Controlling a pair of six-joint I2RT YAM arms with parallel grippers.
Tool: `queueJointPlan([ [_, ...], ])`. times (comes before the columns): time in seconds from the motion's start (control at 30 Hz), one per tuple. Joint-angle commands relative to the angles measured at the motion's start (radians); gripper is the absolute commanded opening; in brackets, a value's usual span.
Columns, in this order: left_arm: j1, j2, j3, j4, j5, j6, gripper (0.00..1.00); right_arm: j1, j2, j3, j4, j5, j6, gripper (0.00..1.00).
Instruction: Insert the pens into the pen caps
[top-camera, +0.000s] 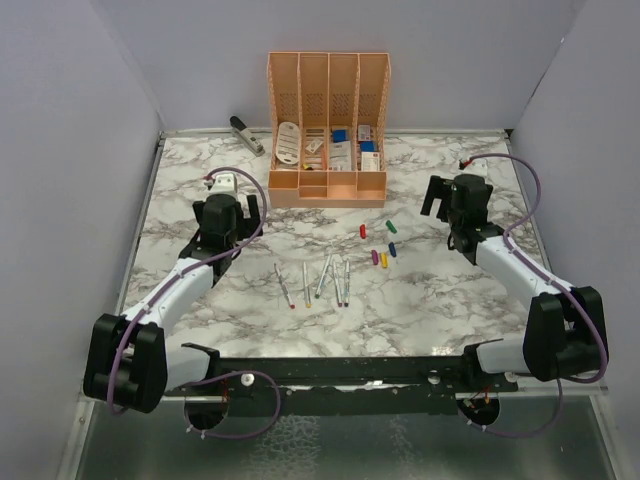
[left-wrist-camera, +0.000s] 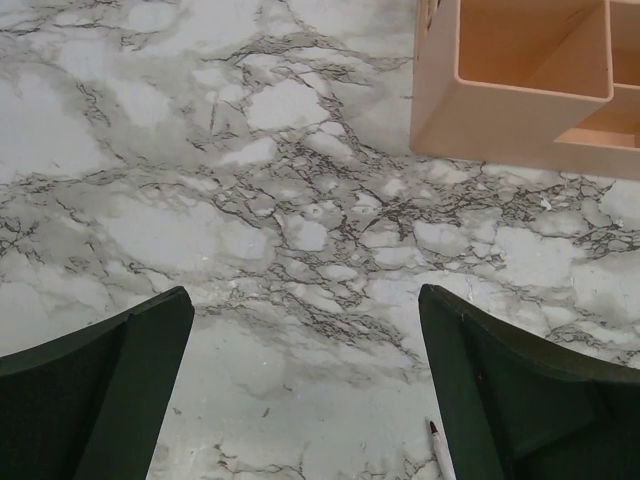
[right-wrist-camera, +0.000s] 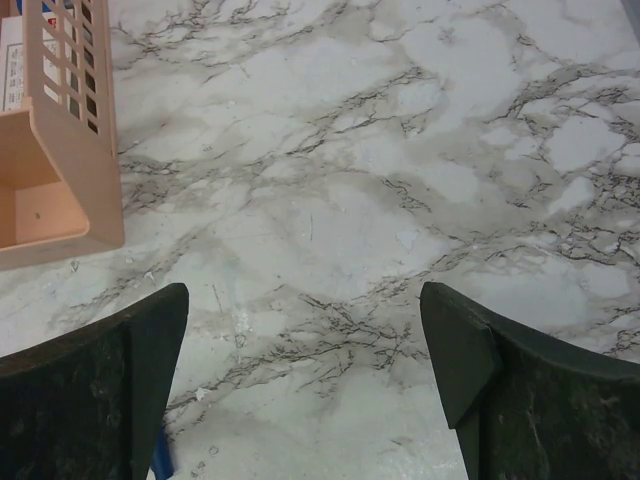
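Observation:
Several whitish pens (top-camera: 323, 279) lie roughly side by side on the marble table, in the middle near the front. The pen caps lie just to their right: red (top-camera: 362, 231), green (top-camera: 391, 226), purple (top-camera: 375, 257), yellow (top-camera: 383, 260) and blue (top-camera: 392, 250). My left gripper (top-camera: 224, 222) (left-wrist-camera: 305, 295) hangs open over bare marble left of the pens, and one pen tip (left-wrist-camera: 436, 434) shows beside its right finger. To the right of the caps, my right gripper (top-camera: 452, 207) (right-wrist-camera: 303, 290) is open and empty too. A blue sliver (right-wrist-camera: 162, 458) peeks out by its left finger.
An orange organiser (top-camera: 328, 185) (left-wrist-camera: 500, 120) (right-wrist-camera: 50, 210) with boxes and small items in it stands at the back centre. A grey stapler (top-camera: 245, 133) lies at the back left. Grey walls close in the table's left, right and far sides.

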Motion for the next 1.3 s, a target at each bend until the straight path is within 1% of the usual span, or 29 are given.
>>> queueJointPlan([
  [0.0,-0.017,-0.035,-0.013,0.016,-0.028,0.011,0.99,-0.003,-0.035,-0.008,-0.013,-0.003,0.011,1.00],
  [0.33,-0.024,-0.022,0.001,0.007,-0.031,0.016,0.99,-0.002,-0.043,-0.014,-0.018,0.008,0.013,1.00],
  [0.6,-0.047,-0.028,0.011,-0.004,-0.061,0.032,0.99,-0.002,-0.044,-0.007,-0.052,0.001,0.014,1.00],
  [0.8,-0.047,0.006,0.064,-0.088,-0.063,0.033,0.99,0.006,-0.042,0.015,-0.091,-0.041,0.012,1.00],
  [0.9,-0.056,0.016,0.081,-0.110,-0.031,0.034,0.99,0.023,-0.031,0.040,-0.122,-0.063,0.025,0.97],
  [1.03,-0.062,0.001,0.080,-0.128,-0.039,-0.008,0.99,0.096,-0.028,0.063,-0.143,-0.081,0.021,0.91],
  [1.17,-0.062,-0.021,0.078,-0.156,-0.108,-0.084,0.99,0.233,0.000,0.096,-0.169,-0.062,0.004,0.85],
  [1.27,-0.062,-0.030,0.069,-0.162,-0.142,-0.098,0.99,0.349,0.056,0.149,-0.205,-0.044,-0.001,0.75],
])
